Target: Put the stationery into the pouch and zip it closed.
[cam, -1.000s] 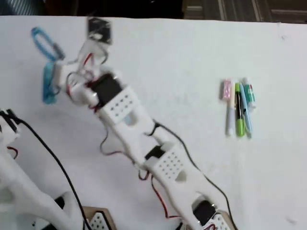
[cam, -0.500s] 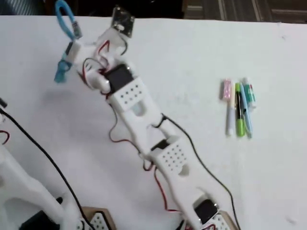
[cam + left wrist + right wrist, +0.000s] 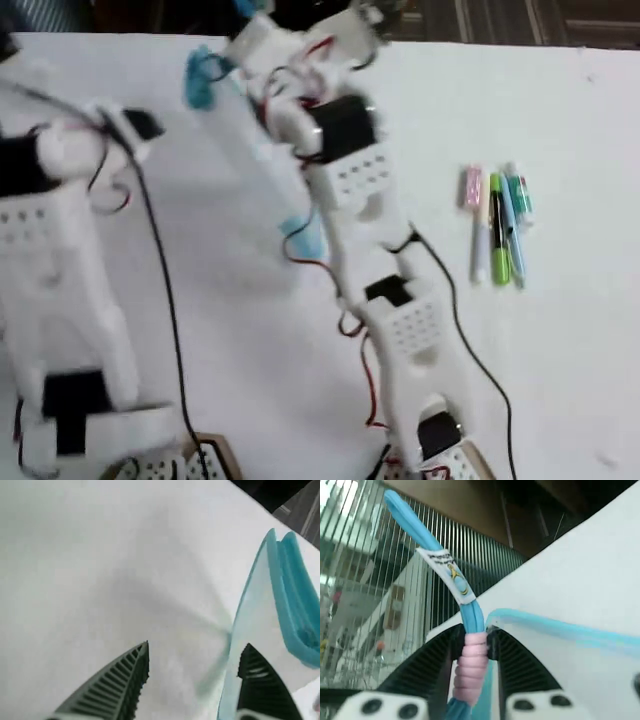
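My right gripper (image 3: 240, 45) is raised over the table's back edge, shut on the pink zipper pull (image 3: 471, 662) and blue loop (image 3: 420, 525) of the pouch (image 3: 200, 80). The clear, blue-edged pouch hangs slanting down from it to a low corner (image 3: 300, 235) beside the right arm. My left gripper (image 3: 195, 665) stands open over the bare white table, close to the pouch's blue edge (image 3: 295, 605); one dark toothed finger (image 3: 257, 677) is right beside the clear sheet. In the high view the left gripper (image 3: 135, 125) is left of the pouch. Several pens (image 3: 497, 225) lie side by side at the right.
The white table (image 3: 560, 380) stretches around the pens. The left arm (image 3: 60, 250) with its black cable takes up the left side, and the right arm (image 3: 400, 320) runs up the middle. Dark room and window bars lie beyond the back edge.
The right arm has lifted the pouch off the table and swung it right and toward the back edge. The left arm has risen from the lower left toward the pouch.
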